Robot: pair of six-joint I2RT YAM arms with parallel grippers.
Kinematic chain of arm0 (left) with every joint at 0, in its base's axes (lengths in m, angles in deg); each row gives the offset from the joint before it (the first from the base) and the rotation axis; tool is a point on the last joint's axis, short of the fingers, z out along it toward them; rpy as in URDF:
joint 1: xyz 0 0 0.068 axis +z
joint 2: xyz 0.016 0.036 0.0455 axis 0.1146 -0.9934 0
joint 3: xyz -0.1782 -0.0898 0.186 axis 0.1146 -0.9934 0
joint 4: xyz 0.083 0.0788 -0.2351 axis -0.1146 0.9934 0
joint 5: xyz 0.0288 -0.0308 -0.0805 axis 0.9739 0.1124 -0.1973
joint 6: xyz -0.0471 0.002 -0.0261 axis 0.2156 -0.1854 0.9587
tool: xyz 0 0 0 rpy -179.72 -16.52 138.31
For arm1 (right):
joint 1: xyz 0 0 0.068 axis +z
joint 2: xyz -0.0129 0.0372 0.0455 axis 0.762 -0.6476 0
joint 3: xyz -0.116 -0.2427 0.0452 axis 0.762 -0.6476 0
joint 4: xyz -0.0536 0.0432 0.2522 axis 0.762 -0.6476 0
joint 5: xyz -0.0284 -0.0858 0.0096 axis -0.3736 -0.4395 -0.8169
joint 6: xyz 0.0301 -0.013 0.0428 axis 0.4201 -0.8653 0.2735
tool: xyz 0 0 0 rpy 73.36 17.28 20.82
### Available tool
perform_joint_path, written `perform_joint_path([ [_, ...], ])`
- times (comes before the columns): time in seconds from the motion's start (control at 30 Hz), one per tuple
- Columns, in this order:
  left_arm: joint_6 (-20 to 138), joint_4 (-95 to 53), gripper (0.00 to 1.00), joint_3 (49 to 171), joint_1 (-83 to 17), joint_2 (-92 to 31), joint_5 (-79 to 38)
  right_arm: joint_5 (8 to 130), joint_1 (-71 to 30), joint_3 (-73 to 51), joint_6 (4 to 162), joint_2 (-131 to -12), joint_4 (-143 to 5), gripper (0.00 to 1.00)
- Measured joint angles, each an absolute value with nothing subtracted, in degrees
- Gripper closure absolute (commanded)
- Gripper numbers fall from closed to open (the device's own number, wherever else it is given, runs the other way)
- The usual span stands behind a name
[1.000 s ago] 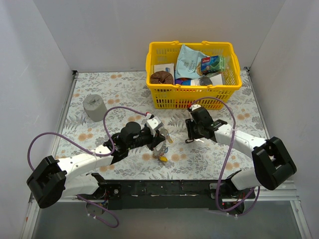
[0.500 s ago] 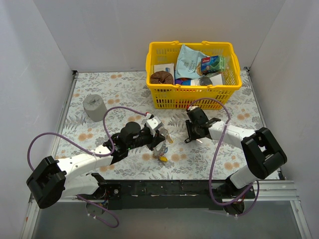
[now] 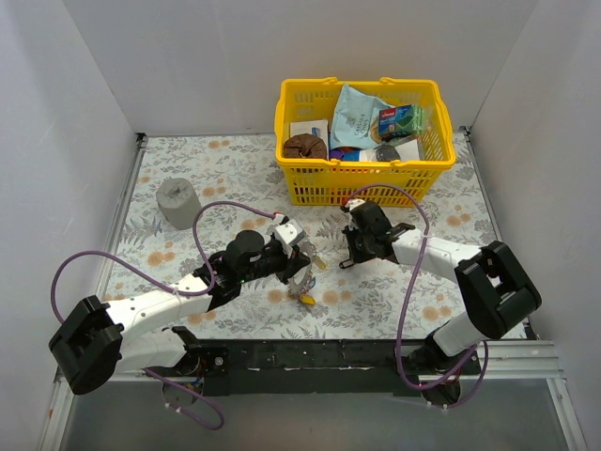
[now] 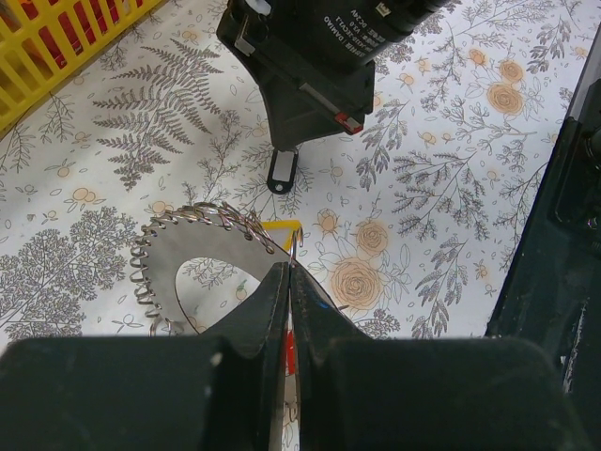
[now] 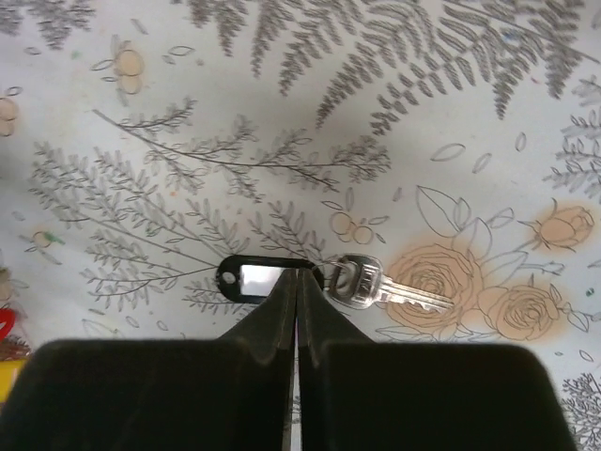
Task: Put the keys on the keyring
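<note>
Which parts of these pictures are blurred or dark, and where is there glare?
Left wrist view: the left end effector is a dark, blurred mass in front; the keyring it pinches reflects the light; the tablecloth is sharp. Right wrist view: the right end effector is equally dark and soft, the black-tagged key sharp. Top external view: even light, faint shadows.

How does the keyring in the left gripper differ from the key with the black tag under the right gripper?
The keyring is a wide ring with an open centre; the black-tagged key is small and solid. The keyring is clamped in the left gripper; the black-tagged key lies flat on the table, the right gripper shut above its tag. Both are silver metal.
</note>
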State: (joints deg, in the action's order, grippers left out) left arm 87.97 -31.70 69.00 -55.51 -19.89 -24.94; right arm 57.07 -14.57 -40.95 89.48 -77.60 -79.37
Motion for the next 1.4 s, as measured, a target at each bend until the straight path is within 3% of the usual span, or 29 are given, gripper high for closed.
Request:
perform_joint_path([
  [0.23, 87.97, -31.67, 1.00, 69.00, -55.51, -19.89, -24.96, 61.55, -11.97, -41.36, 85.74, -72.57, -76.27, 0.99],
  [0.27, 87.97, -31.65, 1.00, 69.00, -55.51, -19.89, -24.96, 61.73, -11.73, -41.38, 85.54, -71.59, -75.87, 0.94],
  [0.3, 87.97, -31.65, 1.00, 69.00, -55.51, -19.89, -24.96, 61.66, -11.68, -41.38, 85.54, -70.87, -75.46, 0.74],
  [0.4, 87.95, -31.54, 1.00, 69.00, -55.51, -19.89, -24.96, 59.72, -11.68, -41.34, 86.31, -70.19, -75.50, 0.37],
  [0.5, 87.97, -31.37, 1.00, 69.00, -55.51, -19.91, -24.96, 56.72, -11.68, -41.34, 87.90, -70.72, -77.12, 0.27],
  [0.63, 87.95, -31.30, 1.00, 69.00, -55.51, -19.91, -24.96, 53.95, -11.71, -41.32, 89.48, -71.85, -78.71, 0.35],
  [0.73, 87.95, -31.30, 1.00, 69.00, -55.51, -19.91, -24.99, 52.77, -11.71, -41.03, 90.61, -74.10, -79.13, 0.51],
  [0.93, 87.95, -31.28, 1.00, 69.00, -55.51, -19.91, -24.99, 51.46, -11.71, -39.13, 92.65, -79.68, -81.14, 0.57],
  [1.07, 87.93, -31.17, 1.00, 69.00, -55.53, -19.91, -24.96, 51.13, -11.68, -37.71, 93.06, -81.54, -81.27, 0.73],
  [1.4, 87.93, -30.87, 1.00, 69.00, -55.53, -19.91, -24.94, 53.55, -11.73, -36.09, 91.95, -83.20, -79.76, 0.97],
])
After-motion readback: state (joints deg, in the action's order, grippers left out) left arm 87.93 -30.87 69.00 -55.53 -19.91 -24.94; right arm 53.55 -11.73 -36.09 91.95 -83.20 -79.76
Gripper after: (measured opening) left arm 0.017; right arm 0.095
